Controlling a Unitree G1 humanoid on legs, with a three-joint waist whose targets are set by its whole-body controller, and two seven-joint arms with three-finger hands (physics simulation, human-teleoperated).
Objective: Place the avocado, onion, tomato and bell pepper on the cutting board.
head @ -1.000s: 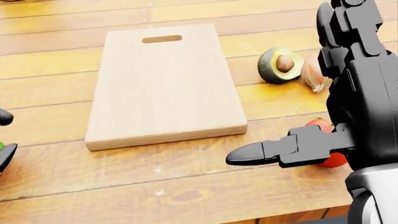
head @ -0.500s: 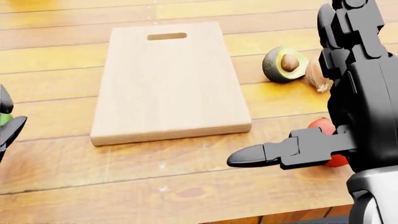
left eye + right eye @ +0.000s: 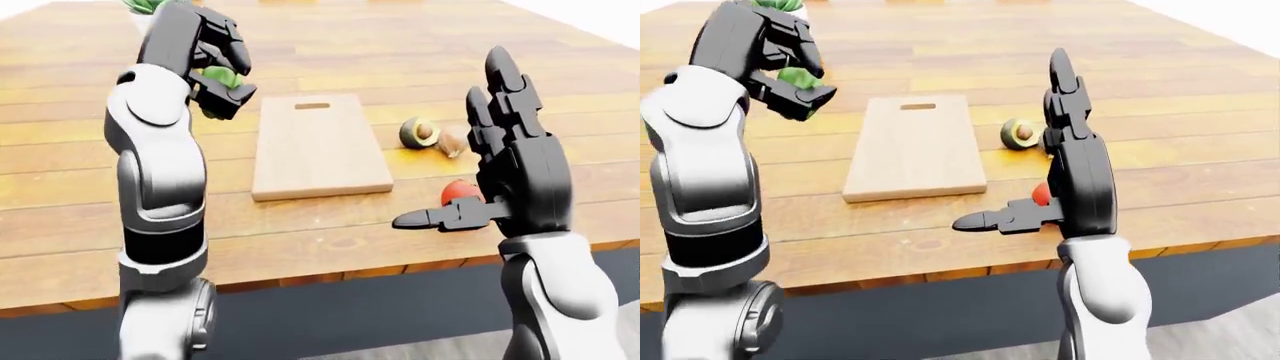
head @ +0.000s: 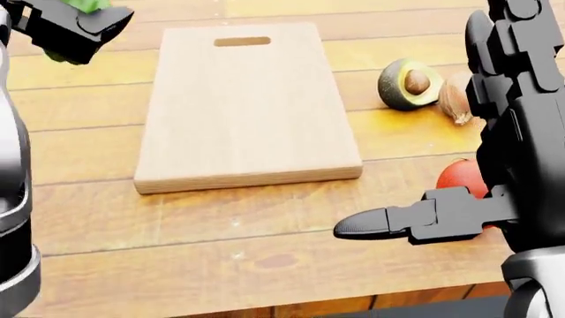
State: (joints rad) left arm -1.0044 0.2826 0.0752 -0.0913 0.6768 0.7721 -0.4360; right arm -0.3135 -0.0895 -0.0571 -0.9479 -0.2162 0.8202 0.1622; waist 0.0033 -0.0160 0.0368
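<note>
While the board [image 4: 247, 106] lies bare on the worktop [image 4: 220, 258], none of the four items is on it yet, so the task looks to be at its first placement. The left hand [image 3: 215, 71] is raised above the worktop, up and to the left of the board in the left-eye view, its fingers clenched round a green thing that I take to be the pepper [image 3: 220, 76]; only a sliver of bright green shows between the black fingers, so its shape is hard to read. The right hand [image 4: 495, 132] is released, fingers straight up and thumb pointing left, holding nothing.

To the right of the board, the avocado [image 4: 408, 83] lies as a cut half, dark skin, pale green flesh and brown pit facing up. Just beside it, seemingly touching, is the onion [image 4: 456, 98], brownish and papery. The tomato [image 4: 459, 177], red and glossy, sits lower in the head view, partly hidden by the right hand.
</note>
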